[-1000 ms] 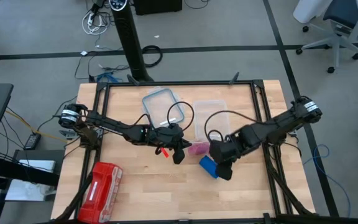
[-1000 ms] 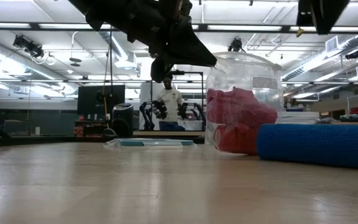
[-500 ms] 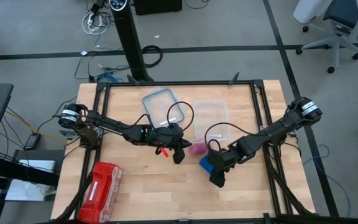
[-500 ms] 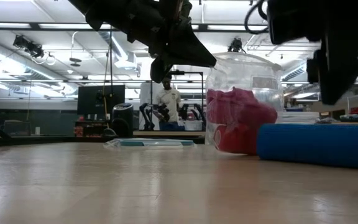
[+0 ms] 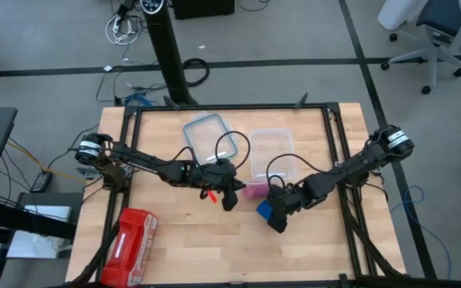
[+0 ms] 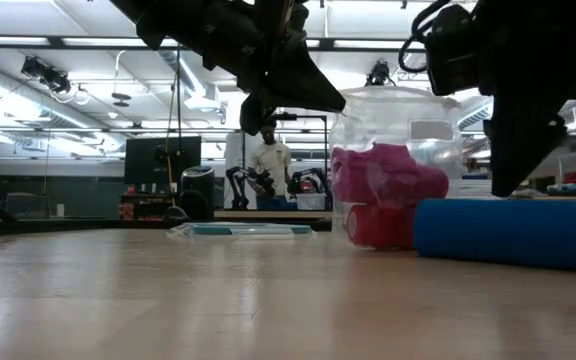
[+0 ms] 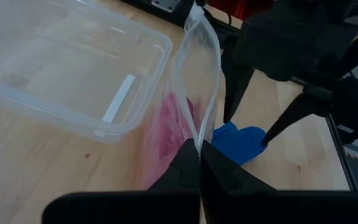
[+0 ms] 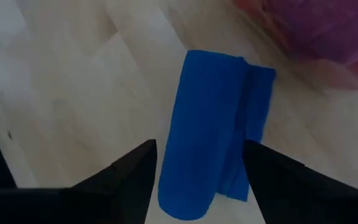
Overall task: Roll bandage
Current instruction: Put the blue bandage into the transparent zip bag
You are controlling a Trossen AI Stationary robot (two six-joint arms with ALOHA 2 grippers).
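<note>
Bandage point(image 5: 266, 210) rolled, blue, on table point(image 5: 182, 248) lower centre-right of high view. Right gripper point(image 8: 194, 177) over it, fingers spread wide astride roll, holding nothing; arm reaching in from right edge. Left gripper point(image 7: 199, 163) pinched shut on clear bag point(image 7: 194, 93) of pink rolls point(image 6: 383, 195), mid-table. Clear tub point(image 5: 270, 152) behind.
</note>
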